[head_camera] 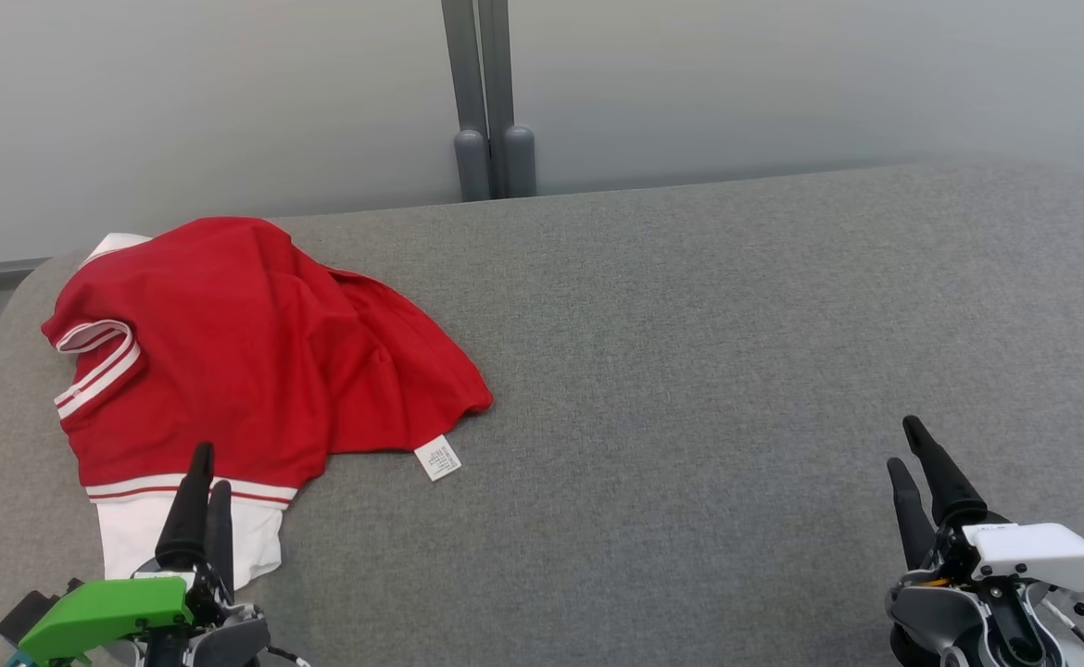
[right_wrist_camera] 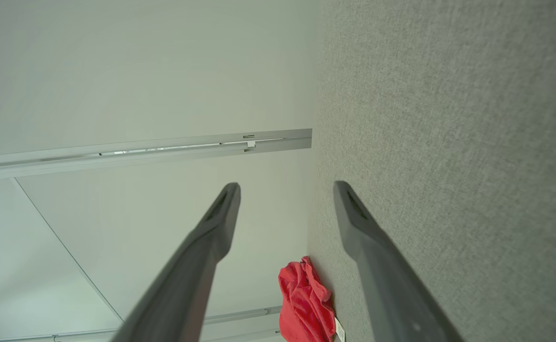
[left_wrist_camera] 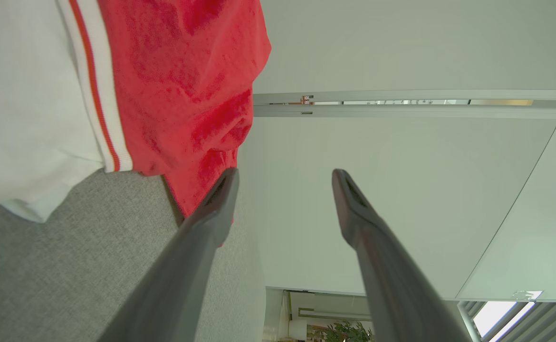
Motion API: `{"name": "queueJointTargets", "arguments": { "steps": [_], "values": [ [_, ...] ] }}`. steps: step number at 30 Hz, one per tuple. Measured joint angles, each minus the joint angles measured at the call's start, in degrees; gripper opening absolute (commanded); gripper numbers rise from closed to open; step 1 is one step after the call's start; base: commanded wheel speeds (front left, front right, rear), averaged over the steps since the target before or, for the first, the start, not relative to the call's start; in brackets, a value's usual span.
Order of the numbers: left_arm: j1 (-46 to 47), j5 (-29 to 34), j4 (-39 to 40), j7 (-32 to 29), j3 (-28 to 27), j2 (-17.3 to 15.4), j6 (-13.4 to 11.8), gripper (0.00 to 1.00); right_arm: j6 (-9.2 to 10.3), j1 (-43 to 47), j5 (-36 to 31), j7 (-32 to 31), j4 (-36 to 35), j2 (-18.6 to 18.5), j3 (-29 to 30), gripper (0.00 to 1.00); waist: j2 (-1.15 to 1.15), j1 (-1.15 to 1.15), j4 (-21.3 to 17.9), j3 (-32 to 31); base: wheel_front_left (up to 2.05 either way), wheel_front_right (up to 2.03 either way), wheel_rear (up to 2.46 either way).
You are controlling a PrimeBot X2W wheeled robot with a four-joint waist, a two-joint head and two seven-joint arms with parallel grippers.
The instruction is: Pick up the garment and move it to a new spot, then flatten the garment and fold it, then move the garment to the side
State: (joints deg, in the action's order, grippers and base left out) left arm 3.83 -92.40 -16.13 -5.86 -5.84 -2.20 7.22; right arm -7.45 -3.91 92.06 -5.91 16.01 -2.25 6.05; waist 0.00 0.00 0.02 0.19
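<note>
On grey fabric surface [head_camera: 690, 371], left side: crumpled red garment with white striped trim [head_camera: 255, 352]. Left gripper [head_camera: 210, 468]: spread wide, empty, by its near hem. Right gripper [head_camera: 903, 443]: spread wide, empty, well apart.

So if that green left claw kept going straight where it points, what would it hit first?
Probably the red garment: the open left gripper points across it, one finger beside its bunched folds. Height is unclear; it might skim over and reach the pale wall.
</note>
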Motion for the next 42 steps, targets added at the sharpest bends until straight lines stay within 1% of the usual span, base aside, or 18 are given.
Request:
{"name": "queueJointTargets", "arguments": {
  "steps": [8,13,17,29,36,42],
  "values": [
    [-0.1,1.3,0.6,2.3,1.4,0.0,0.0,1.00,0.00,0.1,-2.4,2.2,-0.6,-0.1,-1.1,1.00,0.00,0.00,0.1,0.0,0.00,0.00,0.00],
    [-0.4,4.3,1.0,3.5,2.1,0.0,0.0,1.00,0.00,0.2,-7.8,3.5,-1.6,-0.3,-1.3,1.00,0.00,0.00,0.1,-0.1,0.00,0.00,0.00],
    [-0.8,8.3,1.2,4.6,2.5,0.0,0.0,1.00,0.00,0.4,-13.1,4.6,-2.8,-0.5,-1.5,1.00,0.00,0.00,0.1,-0.1,0.00,0.00,0.00],
    [-1.3,25.9,2.3,7.3,3.2,0.0,0.0,1.00,0.00,1.1,-30.3,7.2,-6.4,-1.8,-2.5,1.00,0.00,0.00,0.1,-0.4,0.00,0.00,0.00],
    [-2.1,36.2,2.9,8.8,3.5,-0.1,-0.9,1.00,0.00,1.4,-39.4,8.7,-7.9,-2.5,-3.4,1.00,0.00,0.00,0.0,-0.6,0.00,0.00,0.00],
    [-2.7,43.3,3.3,10.0,3.8,-0.2,-1.5,1.00,0.00,2.0,-46.5,9.9,-8.3,-3.3,-4.3,1.00,0.00,0.00,0.0,-0.7,0.00,0.00,0.00]
  ]
}}
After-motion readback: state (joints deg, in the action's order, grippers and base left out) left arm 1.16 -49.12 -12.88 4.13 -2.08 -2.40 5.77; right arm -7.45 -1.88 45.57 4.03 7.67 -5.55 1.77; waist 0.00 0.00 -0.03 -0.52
